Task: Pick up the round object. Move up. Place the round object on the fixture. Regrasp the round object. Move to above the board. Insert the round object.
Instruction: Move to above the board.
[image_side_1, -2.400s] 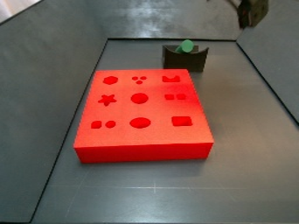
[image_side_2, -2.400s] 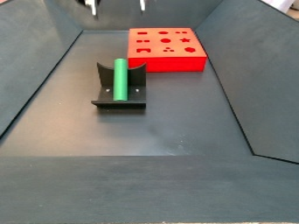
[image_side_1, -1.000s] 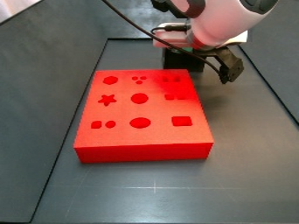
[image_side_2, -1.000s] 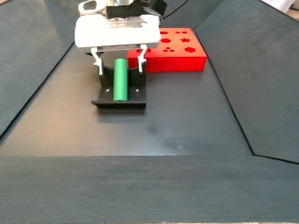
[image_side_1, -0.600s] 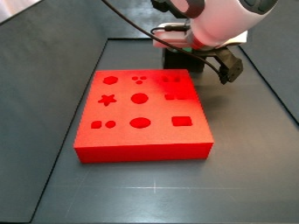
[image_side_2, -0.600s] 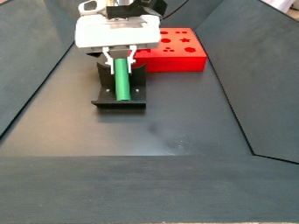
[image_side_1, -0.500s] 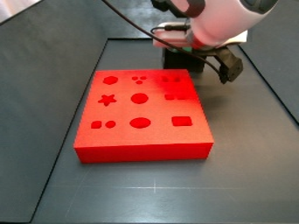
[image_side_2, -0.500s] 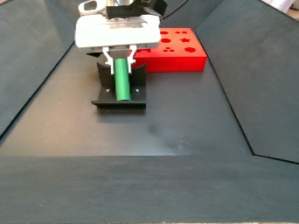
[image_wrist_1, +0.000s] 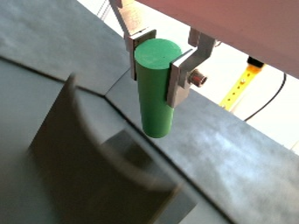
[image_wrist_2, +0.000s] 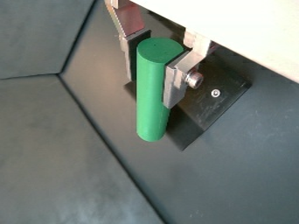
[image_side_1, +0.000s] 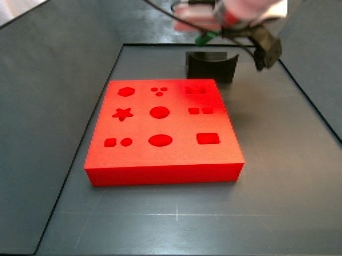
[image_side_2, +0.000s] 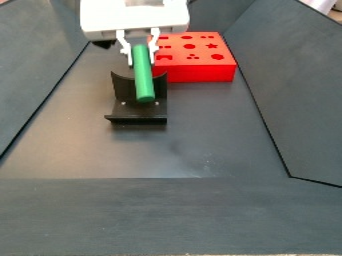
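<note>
My gripper (image_side_2: 135, 42) is shut on the round object (image_side_2: 139, 72), a smooth green peg held near its upper end. Both wrist views show the silver fingers (image_wrist_1: 184, 72) (image_wrist_2: 176, 77) pressed against the peg's sides (image_wrist_1: 156, 92) (image_wrist_2: 152, 87). The peg hangs over the fixture (image_side_2: 134, 112), a dark bracket also seen in a side view (image_side_1: 211, 66) and in both wrist views (image_wrist_1: 105, 171) (image_wrist_2: 212, 107). Its lower end looks lifted out of the notch. The red board (image_side_2: 195, 56) (image_side_1: 163, 128) with shaped recesses lies beyond the fixture.
Sloping dark walls (image_side_2: 47, 90) close in the grey floor (image_side_2: 201, 150) on both sides. In a side view my arm is mostly cut off at the upper edge, above the fixture. A cable and a yellow strip (image_wrist_1: 246, 83) show outside the bin.
My fingers closed on the green peg where it lay in the fixture. Since then the gripper has risen and carried the peg up with it.
</note>
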